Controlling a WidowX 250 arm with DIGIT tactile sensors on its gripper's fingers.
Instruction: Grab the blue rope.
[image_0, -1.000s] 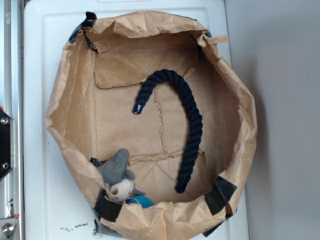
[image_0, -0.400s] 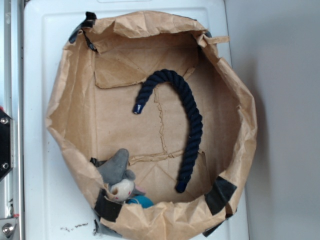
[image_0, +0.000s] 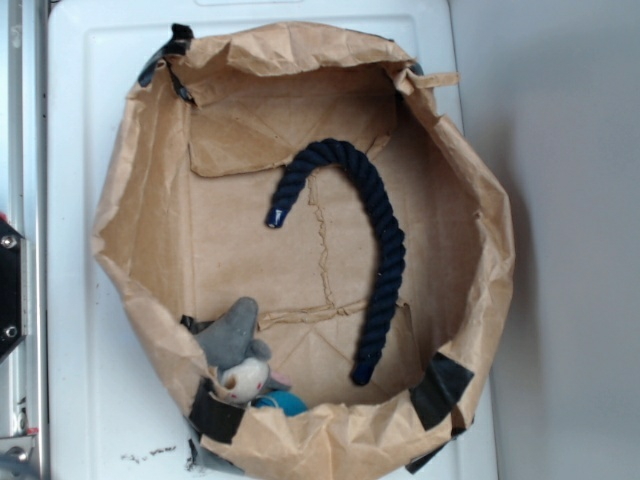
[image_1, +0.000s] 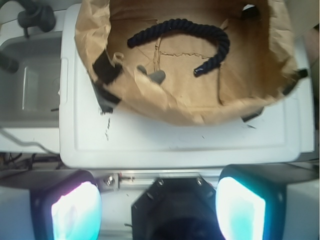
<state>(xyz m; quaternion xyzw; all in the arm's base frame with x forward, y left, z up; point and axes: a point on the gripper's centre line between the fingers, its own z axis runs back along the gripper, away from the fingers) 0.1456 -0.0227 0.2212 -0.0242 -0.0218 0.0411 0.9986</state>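
The blue rope (image_0: 386, 245) lies curved like a hook on the floor of a crumpled brown paper bag (image_0: 135, 190), its pale taped tip pointing to the left. In the wrist view the blue rope (image_1: 200, 26) is far ahead, inside the paper bag (image_1: 167, 107). My gripper (image_1: 159, 192) hangs well short of the bag, above the metal rail beside the white surface. Its two fingers (image_1: 75, 215) stand wide apart with nothing between them. It is open and touches nothing.
A grey plush toy (image_0: 236, 345) with a teal part leans in the bag's near-left corner, also seen as the plush toy (image_1: 155, 76). The bag sits on a white moulded lid (image_0: 75, 150). Black tape patches (image_0: 440, 390) hold the bag's rim. A grey sink basin (image_1: 30, 85) lies left.
A blurry grey shape has entered the bottom-left corner of the exterior view, covering the screw there. The rope, toy and bag have not moved.
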